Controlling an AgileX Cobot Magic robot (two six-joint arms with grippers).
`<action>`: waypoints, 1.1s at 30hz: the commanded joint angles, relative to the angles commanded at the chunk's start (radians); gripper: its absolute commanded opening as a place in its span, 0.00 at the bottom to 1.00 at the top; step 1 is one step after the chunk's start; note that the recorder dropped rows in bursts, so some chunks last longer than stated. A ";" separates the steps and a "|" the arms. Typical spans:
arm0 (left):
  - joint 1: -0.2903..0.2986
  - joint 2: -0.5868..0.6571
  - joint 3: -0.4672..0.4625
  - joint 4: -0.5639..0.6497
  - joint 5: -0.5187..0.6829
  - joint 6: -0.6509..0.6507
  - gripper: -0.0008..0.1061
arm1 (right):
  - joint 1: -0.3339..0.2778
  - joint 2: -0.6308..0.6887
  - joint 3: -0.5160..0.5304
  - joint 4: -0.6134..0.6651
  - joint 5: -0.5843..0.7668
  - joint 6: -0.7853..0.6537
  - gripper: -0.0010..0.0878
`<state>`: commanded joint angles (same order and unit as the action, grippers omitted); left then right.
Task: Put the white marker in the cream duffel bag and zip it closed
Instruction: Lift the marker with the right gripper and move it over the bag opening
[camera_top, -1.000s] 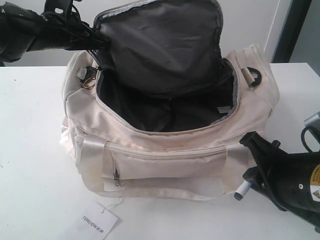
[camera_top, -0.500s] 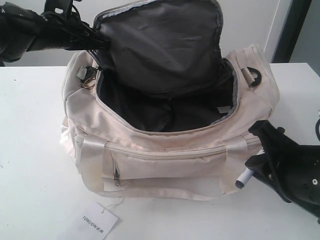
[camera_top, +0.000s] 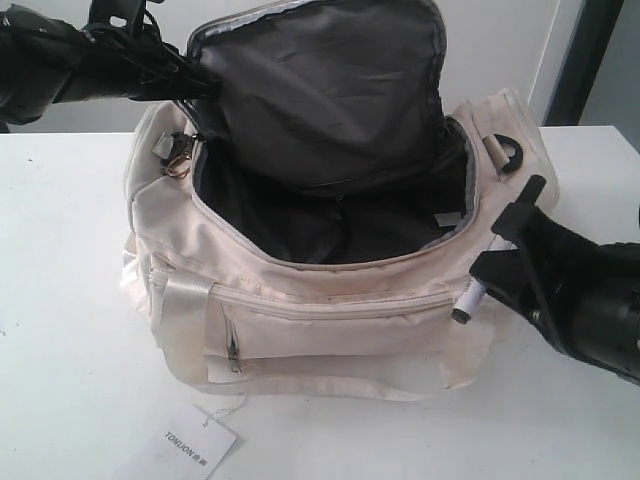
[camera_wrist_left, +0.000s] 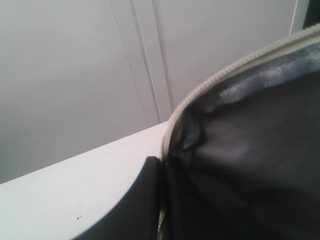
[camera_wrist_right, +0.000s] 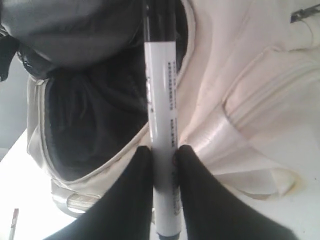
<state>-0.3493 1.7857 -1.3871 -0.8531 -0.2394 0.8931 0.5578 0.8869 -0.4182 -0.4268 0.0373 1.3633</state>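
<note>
The cream duffel bag (camera_top: 340, 325) is pale cream, faintly yellowed along its front pocket, with a plain dark grey lining (camera_top: 320, 100) and a black D-ring (camera_top: 510, 158). The white marker (camera_wrist_right: 161, 110) has a white barrel with small dark print and what seems a black cap. The paper tag (camera_top: 195, 445) is white with dark lettering, and the table (camera_top: 60, 300) is white.

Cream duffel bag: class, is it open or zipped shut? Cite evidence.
Open: the cream duffel bag's flap is held up by the left gripper, dark lining exposed.

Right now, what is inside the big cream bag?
Inside the soft cream fabric duffel bag only crumpled dark grey lining and a small white label show. The bag's near wall hides the floor's front part.
</note>
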 joint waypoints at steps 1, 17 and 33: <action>0.000 0.000 0.000 0.000 0.000 0.000 0.01 | 0.000 0.000 0.000 0.000 -0.012 -0.016 0.01; 0.000 0.000 0.000 0.000 0.000 0.000 0.01 | 0.000 0.000 -0.120 0.000 0.079 -0.227 0.01; 0.000 0.000 0.000 0.000 0.000 0.000 0.01 | 0.000 0.046 -0.310 0.000 0.239 -0.743 0.01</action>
<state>-0.3493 1.7857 -1.3871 -0.8531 -0.2394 0.8931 0.5578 0.9327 -0.7284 -0.4268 0.2761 0.6200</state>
